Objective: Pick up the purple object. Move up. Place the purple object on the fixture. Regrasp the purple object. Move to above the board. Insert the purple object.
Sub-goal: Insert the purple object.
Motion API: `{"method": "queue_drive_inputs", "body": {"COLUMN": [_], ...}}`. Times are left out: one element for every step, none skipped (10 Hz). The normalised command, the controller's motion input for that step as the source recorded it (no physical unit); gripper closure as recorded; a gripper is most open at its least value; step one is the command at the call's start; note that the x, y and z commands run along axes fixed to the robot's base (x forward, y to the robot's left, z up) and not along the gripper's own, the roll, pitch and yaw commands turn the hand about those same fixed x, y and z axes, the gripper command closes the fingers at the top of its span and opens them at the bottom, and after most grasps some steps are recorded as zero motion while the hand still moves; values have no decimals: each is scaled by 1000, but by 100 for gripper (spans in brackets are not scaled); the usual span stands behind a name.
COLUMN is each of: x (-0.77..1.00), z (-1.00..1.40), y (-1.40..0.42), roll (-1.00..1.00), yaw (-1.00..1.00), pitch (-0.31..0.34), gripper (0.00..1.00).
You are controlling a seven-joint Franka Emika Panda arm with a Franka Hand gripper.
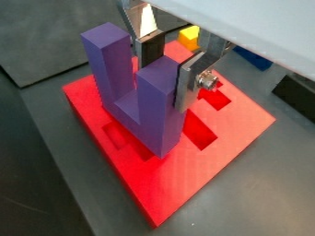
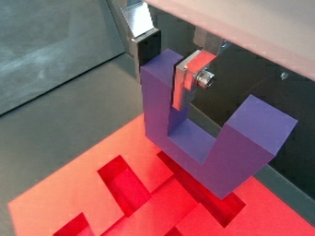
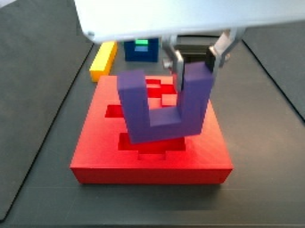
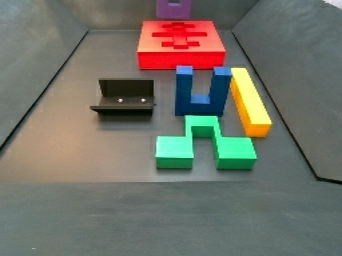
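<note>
1. Gripper (image 3: 193, 59): above the board (image 3: 107, 151), its fingers (image 1: 193, 78) clamped on one prong of the purple object (image 3: 161, 107).
2. Purple object: prongs up, base just over the board's recessed cutouts (image 2: 129, 184).
3. Fixture (image 4: 123, 99): at 7 o'clock from the board, well apart, on the floor.

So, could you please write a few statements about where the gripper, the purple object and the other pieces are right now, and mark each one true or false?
1. The gripper grips one prong of the purple object. True.
2. The purple object hangs above the board, prongs up. True.
3. The fixture holds the purple object. False: it is bare.
4. The yellow bar lies on the board. False: it lies on the floor beside the blue block.
5. The green piece is inside the blue block. False: it lies in front of it.
</note>
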Motion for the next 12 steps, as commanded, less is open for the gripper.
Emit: {"method": "queue_drive_inputs", "body": {"x": [74, 100, 123, 126, 106, 0, 0, 0, -46, 0, 0, 0], "z": [-229, -163, -137, -126, -126, -6, 0, -74, -89, -57, -3, -17], "y": [0, 0, 0, 0, 0, 0, 0, 0, 0, 0, 0, -3], "roll": [70, 33, 9, 0, 17, 50, 33, 13, 0, 0, 0, 0], "yaw": [-34, -143, -186, -189, -223, -83, 0, -11, -129, -146, -109, -66], "pitch": [0, 19, 13, 7, 9, 17, 0, 0, 0, 0, 0, 0], "gripper": [100, 100, 100, 100, 100, 100, 100, 100, 100, 100, 100, 100]}}
